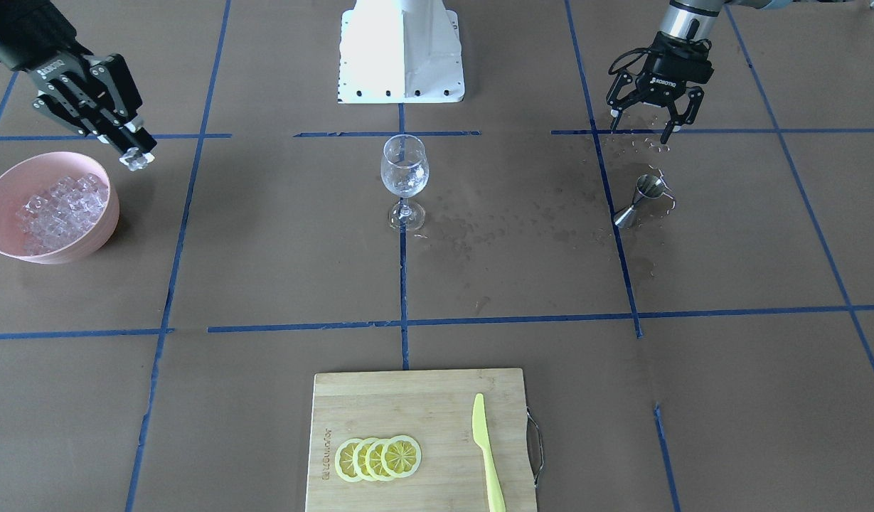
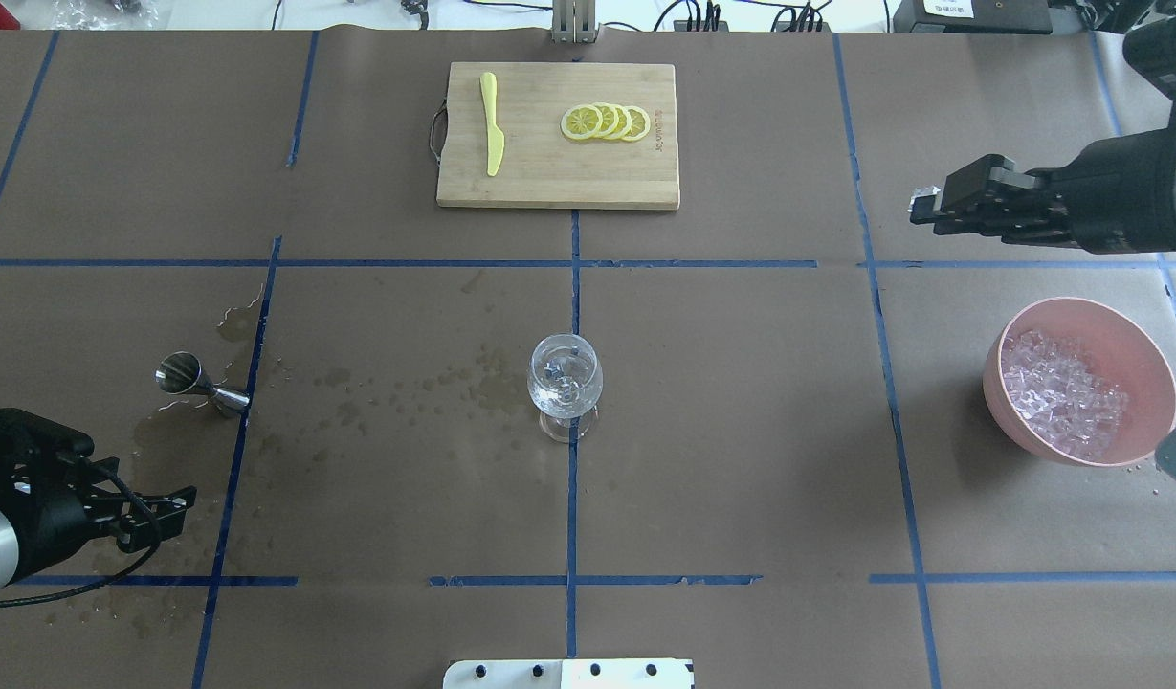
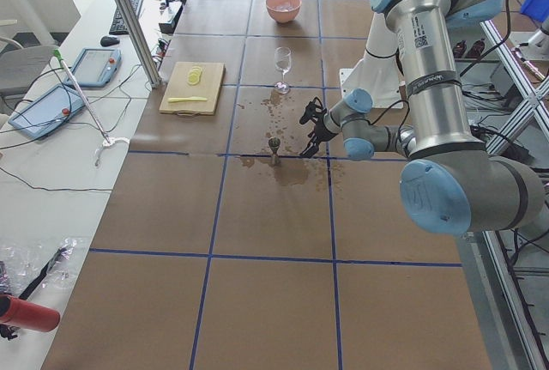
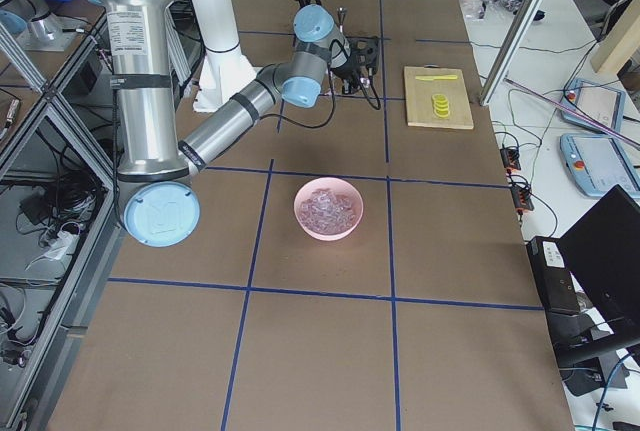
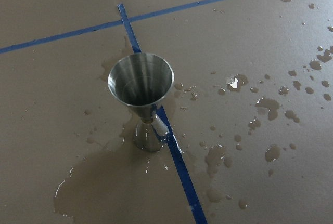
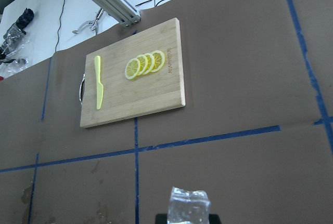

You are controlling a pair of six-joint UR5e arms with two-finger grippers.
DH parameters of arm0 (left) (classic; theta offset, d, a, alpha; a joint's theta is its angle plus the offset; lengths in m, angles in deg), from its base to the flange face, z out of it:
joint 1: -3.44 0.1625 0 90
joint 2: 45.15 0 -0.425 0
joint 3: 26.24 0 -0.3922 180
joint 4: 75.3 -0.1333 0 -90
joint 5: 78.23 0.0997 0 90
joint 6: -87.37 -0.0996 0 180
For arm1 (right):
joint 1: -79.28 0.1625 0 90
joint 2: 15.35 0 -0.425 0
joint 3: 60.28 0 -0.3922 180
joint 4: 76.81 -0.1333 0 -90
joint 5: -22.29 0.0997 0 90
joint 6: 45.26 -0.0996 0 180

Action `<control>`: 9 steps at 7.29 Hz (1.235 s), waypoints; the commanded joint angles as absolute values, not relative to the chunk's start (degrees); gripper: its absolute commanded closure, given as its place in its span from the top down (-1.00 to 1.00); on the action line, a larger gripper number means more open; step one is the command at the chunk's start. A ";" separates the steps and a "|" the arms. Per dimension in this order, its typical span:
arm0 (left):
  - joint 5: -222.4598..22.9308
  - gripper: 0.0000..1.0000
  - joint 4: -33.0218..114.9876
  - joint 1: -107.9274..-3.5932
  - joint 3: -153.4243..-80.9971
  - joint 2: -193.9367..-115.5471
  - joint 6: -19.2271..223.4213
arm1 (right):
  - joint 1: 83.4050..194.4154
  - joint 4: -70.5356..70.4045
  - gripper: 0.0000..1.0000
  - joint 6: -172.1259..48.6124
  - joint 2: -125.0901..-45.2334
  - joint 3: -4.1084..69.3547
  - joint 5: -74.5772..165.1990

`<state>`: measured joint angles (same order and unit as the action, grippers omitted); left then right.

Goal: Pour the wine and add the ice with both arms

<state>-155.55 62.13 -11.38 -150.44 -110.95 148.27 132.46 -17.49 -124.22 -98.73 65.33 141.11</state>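
Note:
My right gripper (image 1: 132, 155) is shut on one clear ice cube (image 6: 188, 206) and holds it in the air just beyond the pink bowl (image 1: 88, 245). The bowl holds a heap of ice (image 1: 58, 206), which also shows in the overhead view (image 2: 1066, 394). The stemmed wine glass (image 1: 404, 176) stands upright at the table's middle. I cannot tell how much wine, if any, is in it. My left gripper (image 1: 641, 126) is open and empty, above the table, a little toward the robot from the steel jigger (image 5: 141, 95). The jigger stands upright and looks empty.
Wet splash spots (image 1: 493, 227) and a puddle (image 5: 114, 182) lie between the jigger and the glass. A bamboo cutting board (image 1: 380, 398) with lemon slices (image 1: 377, 457) and a yellow knife (image 1: 486, 451) lies on the operators' side. The white pedestal (image 1: 401, 50) is behind the glass.

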 commanded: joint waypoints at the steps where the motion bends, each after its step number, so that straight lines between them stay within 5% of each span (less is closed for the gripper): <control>1: -163.45 1.00 60.23 -15.96 -151.40 -111.06 147.75 | 127.55 -14.96 -1.00 -127.78 -91.06 63.65 140.68; 4: -172.43 1.00 59.53 -21.43 -151.92 -111.50 147.22 | 119.48 -2.74 -1.00 -129.01 -78.41 60.93 136.84; 9: -175.88 1.00 54.61 -27.33 -154.29 -113.26 143.00 | 108.74 -2.46 -1.00 -130.42 -75.56 57.49 128.13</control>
